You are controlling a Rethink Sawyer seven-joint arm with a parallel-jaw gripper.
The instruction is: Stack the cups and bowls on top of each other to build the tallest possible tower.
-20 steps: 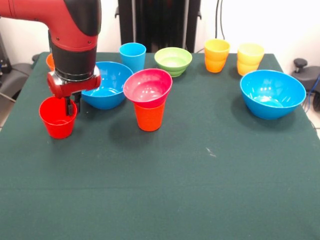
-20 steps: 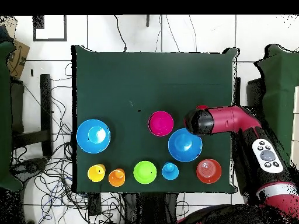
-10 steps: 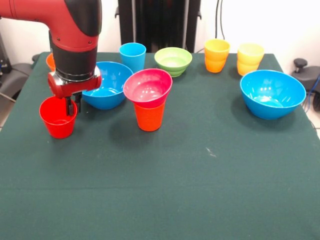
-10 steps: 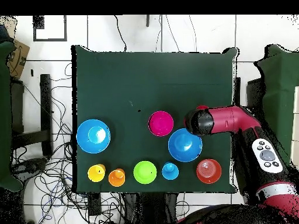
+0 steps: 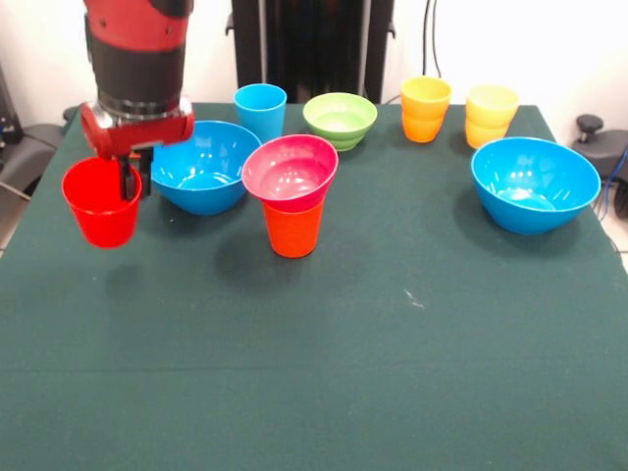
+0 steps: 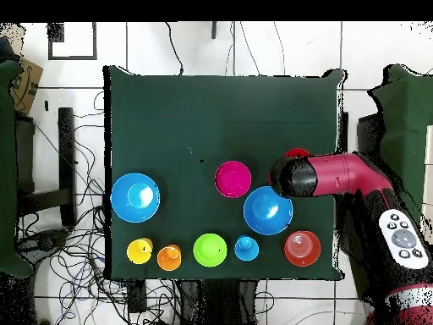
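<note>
The red cup (image 5: 101,203) hangs clear of the worktop (image 5: 324,363), its shadow on the cloth below it, at the front view's left side. The claw (image 5: 130,180) comes down over the cup's rim on the side nearest the blue bowl (image 5: 201,180), with one finger (image 5: 127,181) dipping inside the cup, pinching the wall.

Counted in the front view: two large blue bowls, the second (image 5: 535,183) at the right; one green bowl (image 5: 340,120); one pink-red bowl (image 5: 289,173) sitting on an orange cup (image 5: 292,228), a two-piece tower. There is one light blue cup (image 5: 260,111), plus a yellow-orange cup and a pale yellow one. In the overhead view a red-orange piece (image 6: 302,248) sits near the robot's side of the worktop.
</note>
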